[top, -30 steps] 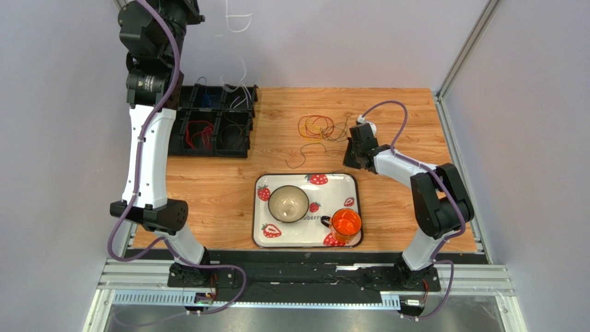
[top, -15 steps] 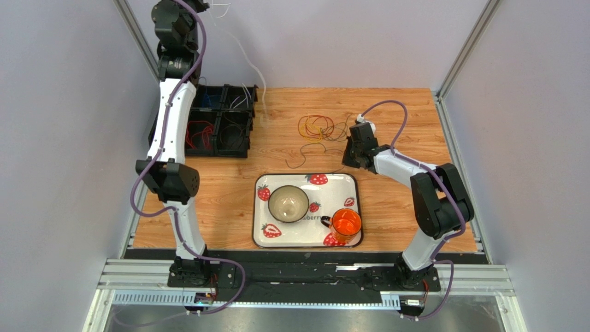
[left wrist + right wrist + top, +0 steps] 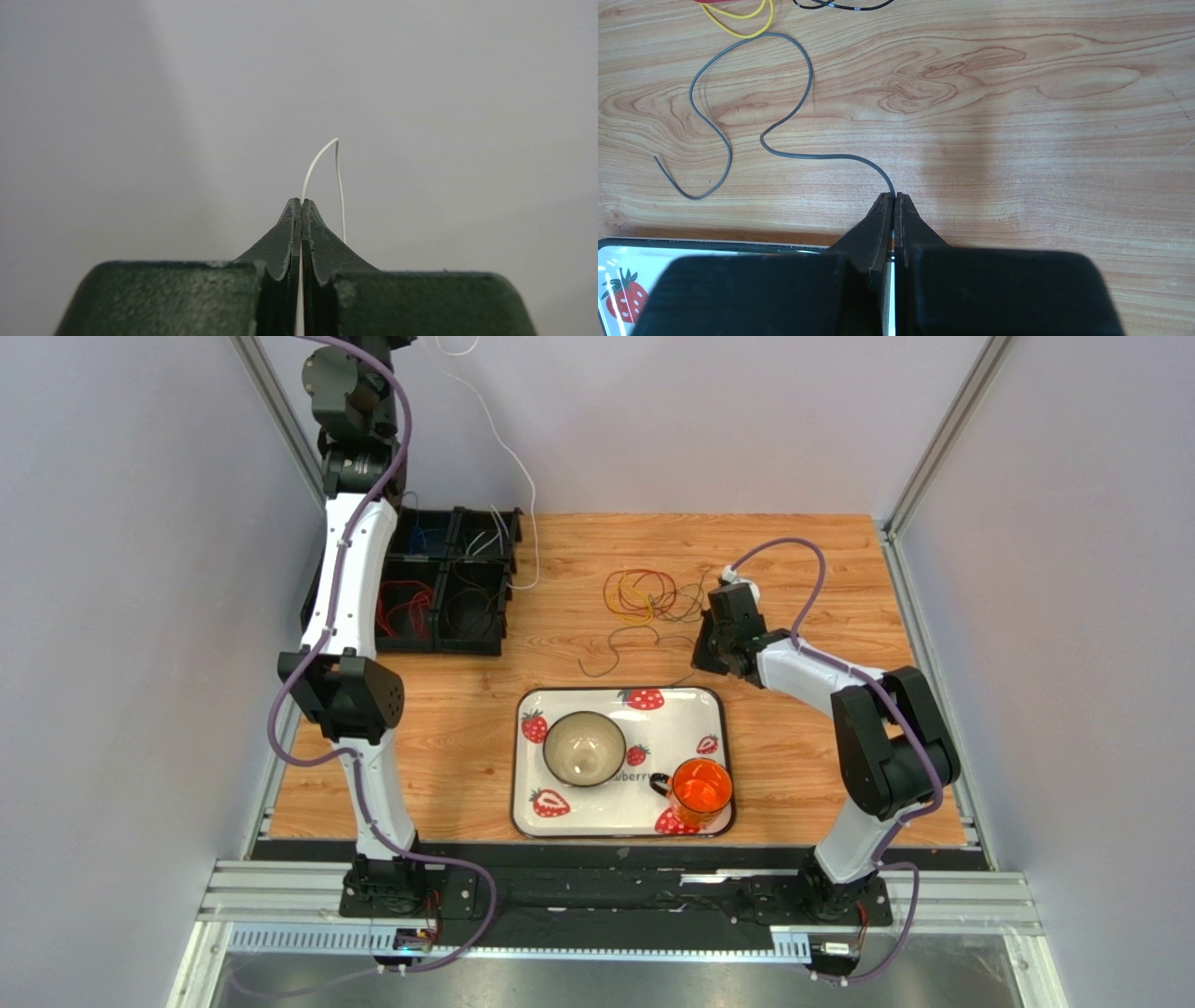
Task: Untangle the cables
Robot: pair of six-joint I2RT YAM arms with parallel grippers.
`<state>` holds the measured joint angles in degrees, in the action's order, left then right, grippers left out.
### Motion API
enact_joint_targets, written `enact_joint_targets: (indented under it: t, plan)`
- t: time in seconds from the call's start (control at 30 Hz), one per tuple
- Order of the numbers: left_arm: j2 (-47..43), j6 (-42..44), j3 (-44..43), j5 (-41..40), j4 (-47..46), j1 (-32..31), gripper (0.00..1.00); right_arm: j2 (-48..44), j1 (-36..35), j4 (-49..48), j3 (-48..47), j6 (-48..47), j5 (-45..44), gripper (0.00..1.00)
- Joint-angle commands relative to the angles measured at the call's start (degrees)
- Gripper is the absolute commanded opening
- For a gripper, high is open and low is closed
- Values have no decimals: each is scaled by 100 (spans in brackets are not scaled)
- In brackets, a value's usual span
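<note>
On the near part of the wooden surface (image 3: 814, 574) lies a strawberry-print tray (image 3: 716, 703) holding a bowl (image 3: 585, 748) and an orange mug (image 3: 700, 790). A printed word on the tray is partly covered by the bowl, with 'berry' still readable.

Just beyond the tray, the right pincer (image 3: 894, 199) is low over the wood with its jaws together on the end of a thin grey cable (image 3: 787, 133). That cable snakes away from the tips in loose S-bends, and its free end lies out to the left.

Farther on lies a small tangle (image 3: 643, 592) of yellow, red and dark loops, all hair-thin. It is near the right pincer but apart from it.

At the far left are black bins (image 3: 470, 602), with red, blue and white wires in separate compartments.

High above them, the left pincer (image 3: 302, 203) is clamped on a white cable (image 3: 319, 157). A short arc of it sticks out past the tips, and the rest hangs down towards the bins' right edge.
</note>
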<state>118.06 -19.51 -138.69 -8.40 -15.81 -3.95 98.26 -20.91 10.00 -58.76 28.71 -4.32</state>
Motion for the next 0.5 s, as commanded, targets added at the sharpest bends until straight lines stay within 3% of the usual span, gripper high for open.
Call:
enact_joint_targets:
  t: [0.0, 0.13, 0.37, 0.47]
  plan:
    - [-363, -729, -131, 409, -703, 131, 0, -35, 16, -244, -4, 47, 45, 0]
    - [-424, -1107, -123, 340, -1063, 157, 0, -26, 16, -244, -4, 47, 36, 0]
    - [58, -3661, -448, 778, -1248, 359, 0, -87, 16, -340, 75, 73, 45, 0]
    - [322, -4253, -623, 1023, -1415, 272, 0, -96, 16, -358, 84, 73, 36, 0]
